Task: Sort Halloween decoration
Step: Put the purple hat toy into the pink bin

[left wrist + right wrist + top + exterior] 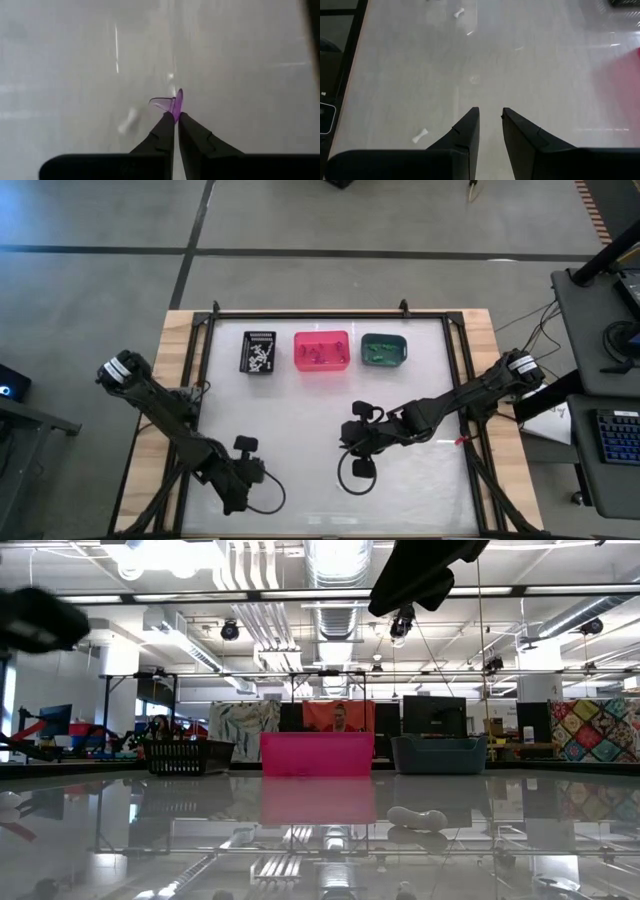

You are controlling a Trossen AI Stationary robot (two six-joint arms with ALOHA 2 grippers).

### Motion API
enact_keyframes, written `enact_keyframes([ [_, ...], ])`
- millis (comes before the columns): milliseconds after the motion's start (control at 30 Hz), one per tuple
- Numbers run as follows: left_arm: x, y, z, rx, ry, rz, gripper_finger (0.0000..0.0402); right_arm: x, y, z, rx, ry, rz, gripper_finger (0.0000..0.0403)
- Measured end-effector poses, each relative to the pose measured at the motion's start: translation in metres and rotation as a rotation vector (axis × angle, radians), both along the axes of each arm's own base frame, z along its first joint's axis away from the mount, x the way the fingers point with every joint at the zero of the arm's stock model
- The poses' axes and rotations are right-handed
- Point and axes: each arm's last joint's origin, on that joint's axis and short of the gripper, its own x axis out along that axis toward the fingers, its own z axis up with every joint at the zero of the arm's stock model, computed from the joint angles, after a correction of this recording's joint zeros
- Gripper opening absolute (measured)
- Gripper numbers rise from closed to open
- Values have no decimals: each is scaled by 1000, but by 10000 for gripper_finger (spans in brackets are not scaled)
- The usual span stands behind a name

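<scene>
Overhead, three bins sit in a row at the worktop's [420, 380] far side, black bin [260, 351], pink bin [321, 351] and teal bin [383, 349], each already holding trinkets, apparently one colour apiece. From table height, a white bone-like trinket [417, 817] lies loose in front of the bins. At the left wrist, the left gripper [176, 115] pinches a purple trinket [175, 102], jaws nearly closed, presumably bound for the pink bin. At the right wrist, the right gripper [490, 115] hangs empty, jaws narrowly parted, with two white bones [420, 135] unsorted nearby.
</scene>
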Motion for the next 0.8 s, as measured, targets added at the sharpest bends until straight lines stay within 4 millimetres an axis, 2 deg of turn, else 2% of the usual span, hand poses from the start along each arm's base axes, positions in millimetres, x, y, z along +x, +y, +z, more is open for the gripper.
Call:
enact_keyframes([
  [200, 5, 1, 30, 78, -157, -96, 0, 0, 0, 0, -2, 0, 2, 77],
  [400, 9, 22, 52, 224, -277, -106, 0, -1, 3, 0, -2, 2, 11, 77],
  [600, 26, 66, 70, 333, -331, -21, 0, -2, 5, 0, -5, 4, 22, 77],
  [800, 46, 129, 78, 417, -298, 123, 0, -3, 5, -1, -16, 13, 29, 77],
])
